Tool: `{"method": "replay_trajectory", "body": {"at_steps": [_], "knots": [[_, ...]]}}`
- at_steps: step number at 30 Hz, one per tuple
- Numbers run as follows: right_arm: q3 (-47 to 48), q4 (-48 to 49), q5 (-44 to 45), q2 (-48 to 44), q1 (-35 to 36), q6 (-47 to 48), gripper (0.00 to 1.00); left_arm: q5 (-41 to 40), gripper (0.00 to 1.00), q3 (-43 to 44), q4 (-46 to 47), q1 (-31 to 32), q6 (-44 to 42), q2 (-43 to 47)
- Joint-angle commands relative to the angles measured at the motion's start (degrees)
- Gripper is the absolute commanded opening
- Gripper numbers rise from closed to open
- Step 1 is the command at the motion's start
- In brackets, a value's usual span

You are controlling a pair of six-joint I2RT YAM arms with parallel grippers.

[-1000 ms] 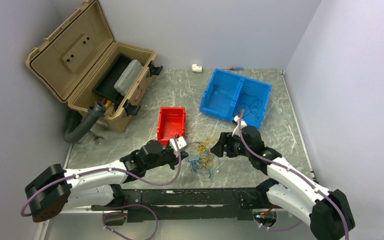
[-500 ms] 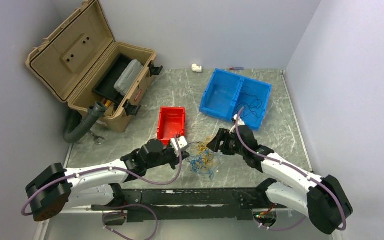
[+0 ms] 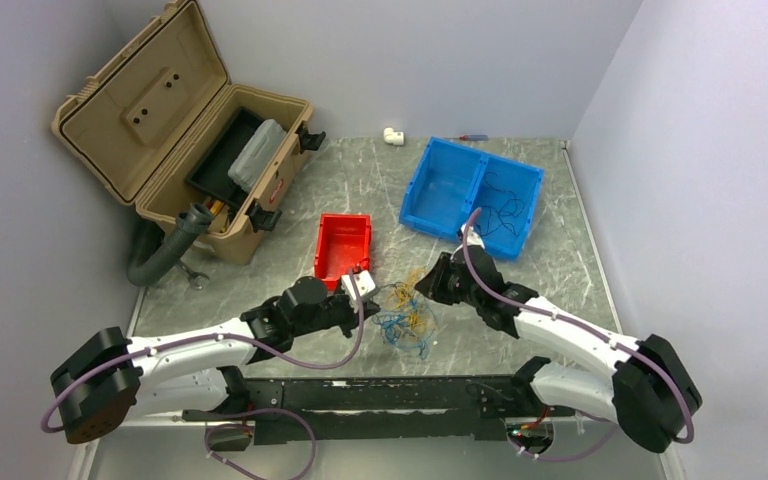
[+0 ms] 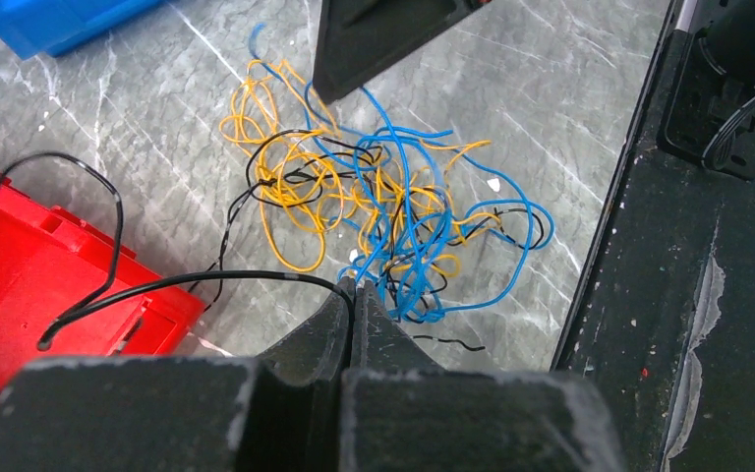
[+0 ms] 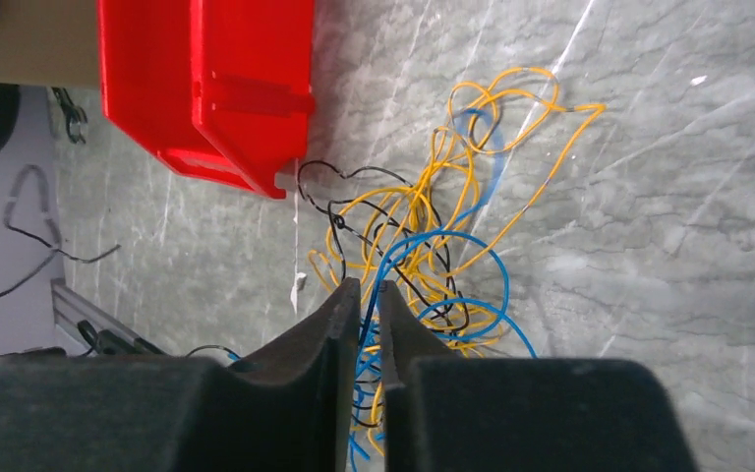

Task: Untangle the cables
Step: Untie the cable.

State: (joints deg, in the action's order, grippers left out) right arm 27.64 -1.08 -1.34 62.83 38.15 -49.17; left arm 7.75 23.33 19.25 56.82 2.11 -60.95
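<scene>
Yellow, blue and black cables (image 3: 406, 316) lie as one tangle on the table (image 3: 360, 190), between two grippers. The left gripper (image 4: 351, 288) clamps one black strand (image 4: 206, 278) — likely anchoring it. The right gripper (image 5: 367, 295) has its jaws nearly together around one blue strand (image 5: 440, 234) — whether it is pinched, I cannot tell.

Red bin (image 3: 343, 247) just beside cables (image 3: 406, 312)

Tan plastic toolbox (image 3: 150, 100) is set open at back left; grey lidded organiser case (image 3: 256, 153) is seen inside. Small red plastic bin (image 3: 343, 248) is placed mid-table, blue two-compartment bin (image 3: 447, 185) right of it. White pipe elbow (image 3: 393, 135) is noted at back edge.
</scene>
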Motion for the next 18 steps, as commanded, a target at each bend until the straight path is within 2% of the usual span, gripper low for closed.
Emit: {"method": "replay_trajectory", "body": {"at_steps": [1, 5, 18], "knots": [[3.49, -5.54, 5.38, -5.12, 0.35, -0.27, 0.11, 0.45, 0.0, 0.85, 1.25, -0.04, -0.62, 1.4], [5.32, -10.87, 8.86, -9.21, 0.34, 0.6, 0.01, 0.2, 0.0, 0.51, 1.28, -0.04, -0.64, 1.91], [19.23, -29.92, 21.26, -17.64, 0.35, 4.62, 0.0, -0.85, 0.0, 0.15, 0.89, -0.04, -0.88, 3.6]]}}
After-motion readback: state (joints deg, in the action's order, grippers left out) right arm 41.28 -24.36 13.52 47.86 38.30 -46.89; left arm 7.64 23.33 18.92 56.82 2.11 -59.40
